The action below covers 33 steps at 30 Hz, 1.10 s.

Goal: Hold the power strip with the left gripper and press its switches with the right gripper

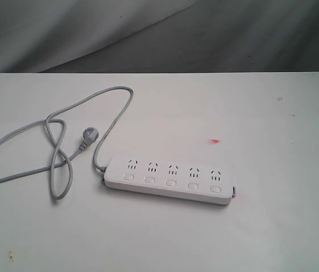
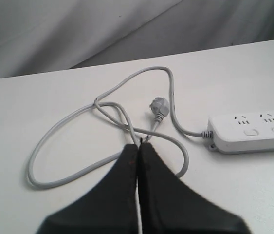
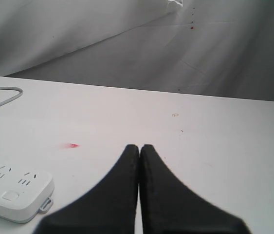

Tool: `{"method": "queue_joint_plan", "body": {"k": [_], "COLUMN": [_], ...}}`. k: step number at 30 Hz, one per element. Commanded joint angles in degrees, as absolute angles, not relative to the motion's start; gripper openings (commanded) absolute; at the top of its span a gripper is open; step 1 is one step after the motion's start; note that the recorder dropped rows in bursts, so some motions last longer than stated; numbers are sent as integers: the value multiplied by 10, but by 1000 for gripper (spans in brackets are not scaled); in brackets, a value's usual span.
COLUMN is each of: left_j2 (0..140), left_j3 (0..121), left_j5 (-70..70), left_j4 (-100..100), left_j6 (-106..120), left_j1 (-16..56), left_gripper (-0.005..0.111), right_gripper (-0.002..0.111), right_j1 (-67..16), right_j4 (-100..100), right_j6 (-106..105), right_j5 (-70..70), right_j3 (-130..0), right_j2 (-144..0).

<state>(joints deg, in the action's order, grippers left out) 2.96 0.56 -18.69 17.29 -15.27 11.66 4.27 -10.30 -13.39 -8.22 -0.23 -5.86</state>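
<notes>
The white power strip (image 1: 169,178) lies flat on the white table, slightly slanted, with its row of switches (image 1: 170,182) along the near side. Its grey cord (image 1: 57,153) loops off to the left and ends in a plug (image 1: 89,136). Neither arm shows in the exterior view. In the left wrist view my left gripper (image 2: 139,145) is shut and empty, hovering above the cord loops (image 2: 102,146), with the strip's cord end (image 2: 251,131) off to one side. My right gripper (image 3: 139,147) is shut and empty above bare table, beside the strip's other end (image 3: 15,192).
A small red mark (image 1: 215,141) sits on the table behind the strip. Grey cloth (image 1: 159,34) hangs behind the table's far edge. A few faint specks (image 1: 279,98) dot the table at the right.
</notes>
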Motion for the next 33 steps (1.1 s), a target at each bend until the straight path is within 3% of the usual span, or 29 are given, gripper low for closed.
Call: {"method": "queue_joint_plan", "body": {"k": [1,33], "left_j2": [27,27], "left_j3": [0,0], "left_j5": [-173,-165], "left_j4": [151,142], "left_j6": [-149,-145], "left_j1": [119,119], "left_gripper": [1,1], "right_gripper": [0,0], "right_j1": [47,47], "right_j4": [-98,-98], "right_j6": [-132,-132], "right_j5": [-78,-78], "right_j3": [-1,-1], "right_j2": [-56,-56]}}
